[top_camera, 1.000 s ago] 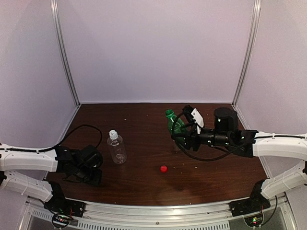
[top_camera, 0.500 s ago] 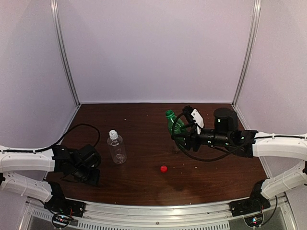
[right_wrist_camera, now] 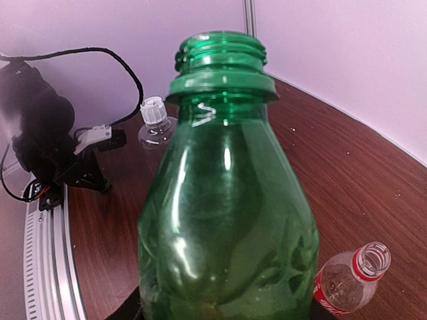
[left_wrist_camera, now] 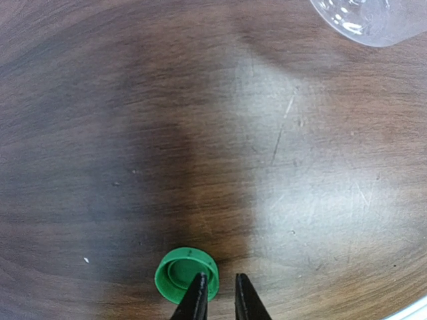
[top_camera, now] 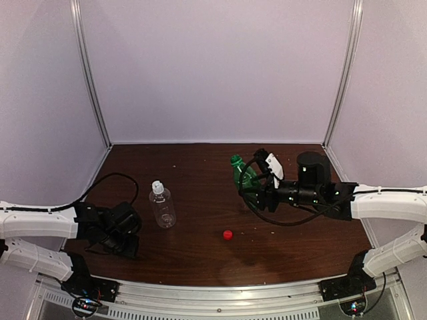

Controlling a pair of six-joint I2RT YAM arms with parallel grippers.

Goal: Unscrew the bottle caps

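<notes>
**A:** Where are the caps?

**B:** The green cap lies open side up on the bench, far to the left of the green bottle. The left gripper is right over it. Its fingers are a narrow gap apart with nothing between them, and one fingertip crosses the cap's rim. The red cap lies loose a little toward the arm bases from the green bottle. The white cap sits on the clear bottle, which stands upright well left of the green bottle.

**A:** And the green bottle itself?

**B:** It is tilted, its threaded neck bare, and the right gripper is clamped around its lower body.

**A:** The third bottle?

**B:** The red-label bottle shows just beside the green bottle in the right wrist view, with its neck open. I can't tell whether it stands or lies.
</notes>
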